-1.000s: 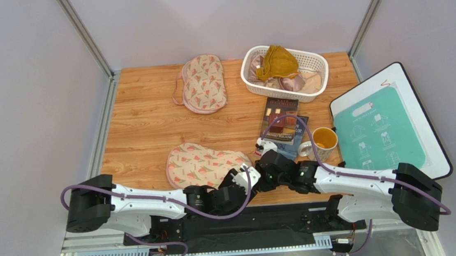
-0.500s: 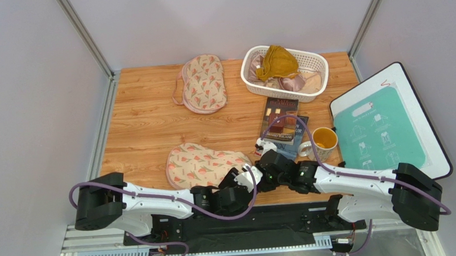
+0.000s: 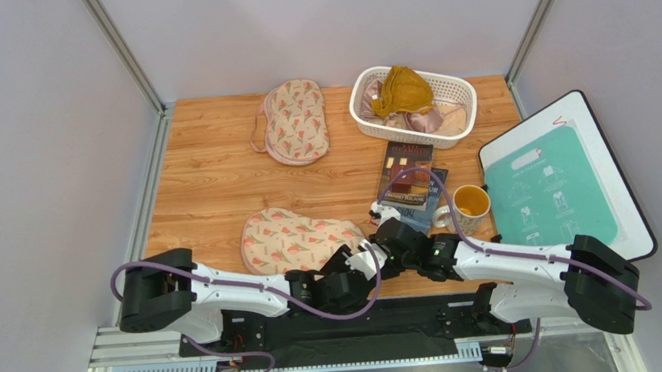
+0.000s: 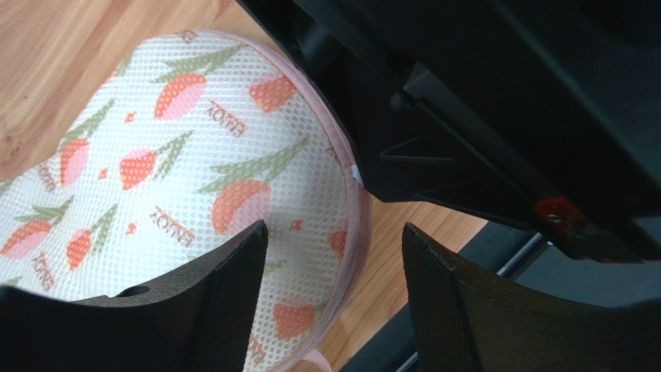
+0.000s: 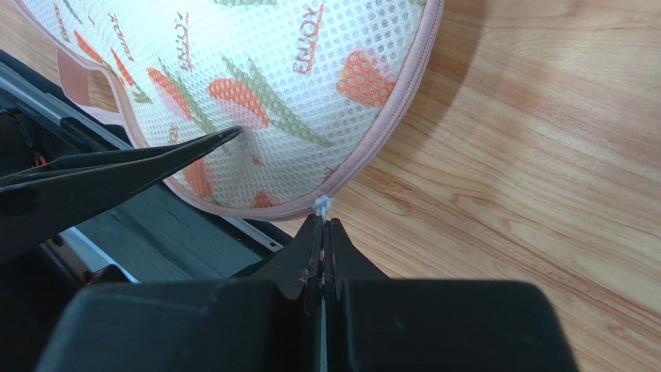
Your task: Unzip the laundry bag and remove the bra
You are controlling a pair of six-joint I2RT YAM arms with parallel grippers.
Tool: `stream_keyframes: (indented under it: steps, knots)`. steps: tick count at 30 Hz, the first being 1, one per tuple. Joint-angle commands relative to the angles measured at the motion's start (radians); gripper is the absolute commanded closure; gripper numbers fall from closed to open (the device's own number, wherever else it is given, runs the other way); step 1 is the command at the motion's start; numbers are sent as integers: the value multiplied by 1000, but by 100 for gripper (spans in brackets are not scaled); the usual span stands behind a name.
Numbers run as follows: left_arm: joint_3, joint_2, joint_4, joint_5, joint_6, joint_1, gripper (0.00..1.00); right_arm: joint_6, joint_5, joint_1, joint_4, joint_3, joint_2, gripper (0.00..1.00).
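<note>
Pressed tight together, the right gripper's point(image 5: 320, 226) jaws pinch the small white zip pull point(image 5: 320, 205) at the rim of the laundry bag point(image 5: 256, 77), right where the pink zip curves round the bag's end. The left gripper point(image 4: 333, 232) stands with its jaws spread wide. They hold nothing and straddle the same rounded end of the bag from the other side, one finger over the printed mesh and the other beyond the zip edge.

The bag lies flat on the wooden table point(image 3: 209, 188) near its front edge, just ahead of the two arm bases. Its zip looks closed along the stretch in view, and whatever is inside cannot be made out through the mesh.

A second floral bag point(image 3: 295, 120) lies well apart at the back of the table. Just beside it to the right sits a white basket point(image 3: 357, 104) holding a mustard-yellow garment point(image 3: 400, 90) heaped on top of a pinkish-beige satin garment point(image 3: 428, 122). Between the basket and the right gripper lie two books point(image 3: 410, 172), one overlapping the other. A mug point(image 3: 469, 203) with a yellow inside stands next to them.
</note>
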Motion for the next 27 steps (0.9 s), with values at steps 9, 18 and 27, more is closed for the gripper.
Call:
stream_keyframes:
  steps: [9,18,27]
  knots:
    - [5,60,-12,-90,-67,-1,67,-1,-10,-2,23,16,-51,100]
    - [-29,-16,-67,-117,-87,-1,100,-8,22,-4,-15,23,-48,100]
    - [-131,-206,-174,-136,-127,-2,100,-19,43,-18,-38,29,-57,100]
